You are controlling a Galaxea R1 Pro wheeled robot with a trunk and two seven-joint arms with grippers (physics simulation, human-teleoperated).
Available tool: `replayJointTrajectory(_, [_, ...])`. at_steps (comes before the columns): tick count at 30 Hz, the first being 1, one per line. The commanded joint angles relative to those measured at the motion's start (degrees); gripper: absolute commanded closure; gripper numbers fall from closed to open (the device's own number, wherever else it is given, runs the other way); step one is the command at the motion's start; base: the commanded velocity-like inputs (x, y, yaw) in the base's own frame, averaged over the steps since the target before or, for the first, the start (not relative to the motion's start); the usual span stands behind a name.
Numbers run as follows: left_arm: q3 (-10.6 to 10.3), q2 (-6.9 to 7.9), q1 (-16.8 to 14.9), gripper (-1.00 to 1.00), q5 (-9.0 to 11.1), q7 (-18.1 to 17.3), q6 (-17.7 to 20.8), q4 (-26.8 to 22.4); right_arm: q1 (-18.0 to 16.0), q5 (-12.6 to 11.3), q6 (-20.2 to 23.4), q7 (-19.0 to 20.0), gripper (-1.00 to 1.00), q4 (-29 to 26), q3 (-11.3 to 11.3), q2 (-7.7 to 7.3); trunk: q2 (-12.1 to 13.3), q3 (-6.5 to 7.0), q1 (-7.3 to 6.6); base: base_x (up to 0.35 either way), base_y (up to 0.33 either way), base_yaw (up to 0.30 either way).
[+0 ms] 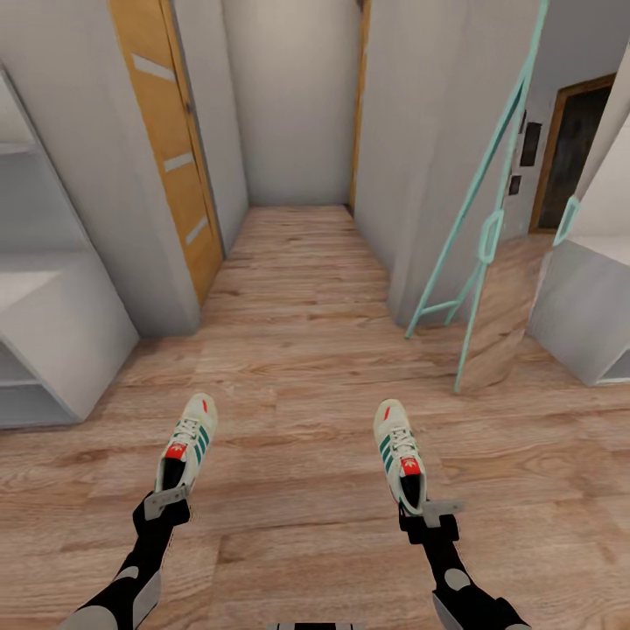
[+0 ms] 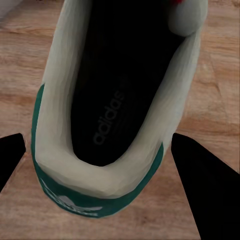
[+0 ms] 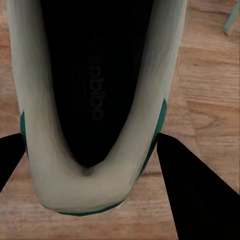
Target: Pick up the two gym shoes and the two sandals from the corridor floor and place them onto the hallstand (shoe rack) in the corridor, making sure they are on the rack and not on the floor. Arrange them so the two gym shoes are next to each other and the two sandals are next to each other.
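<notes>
Two cream-white gym shoes with green stripes hang toe-forward over the wood corridor floor. My left gripper is shut on the heel of the left gym shoe. The right gripper is shut on the heel of the right gym shoe. In the left wrist view the shoe sits heel-first between two black fingers. The right wrist view shows the same for the other shoe and fingers. The white hallstand stands at the left. The sandals are out of view.
An orange wooden door lies behind the hallstand on the left wall. A teal frame leans against the grey wall on the right. Beyond it stand a second low white unit and a dark doorway. The corridor runs straight ahead.
</notes>
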Motion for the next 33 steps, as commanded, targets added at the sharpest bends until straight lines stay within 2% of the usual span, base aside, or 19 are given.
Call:
replayJointTrajectory(1, [0.01, 0.01, 0.0, 1.0, 0.01, 0.03, 0.0, -0.01, 0.0, -0.02, -0.02, -0.05, 1.0, -0.01, 0.01, 0.0, 0.0, 0.03, 0.0, 0.0, 0.329, 0.0])
replayJointTrajectory(8, [0.08, 0.23, 0.02, 1.0, -0.03, 0.03, 0.02, -0.01, 0.0, -0.02, -0.02, -0.05, 1.0, -0.01, 0.01, 0.0, 0.0, 0.48, 0.0, -0.049, 0.318, 0.0])
replayJointTrajectory(25, [0.09, 1.05, 0.03, 1.0, 0.02, 0.03, 0.07, -0.01, 0.0, -0.02, -0.02, -0.05, 1.0, 0.01, 0.01, 0.0, 0.0, 0.67, 0.0, -0.245, 0.229, 0.018])
replayJointTrajectory(33, [0.09, 1.22, 0.01, 1.0, 0.02, 0.03, 0.01, -0.01, 0.0, -0.02, -0.02, -0.05, 1.0, 0.46, 0.01, 0.0, 0.0, 0.67, 0.0, -0.073, 0.26, 0.067])
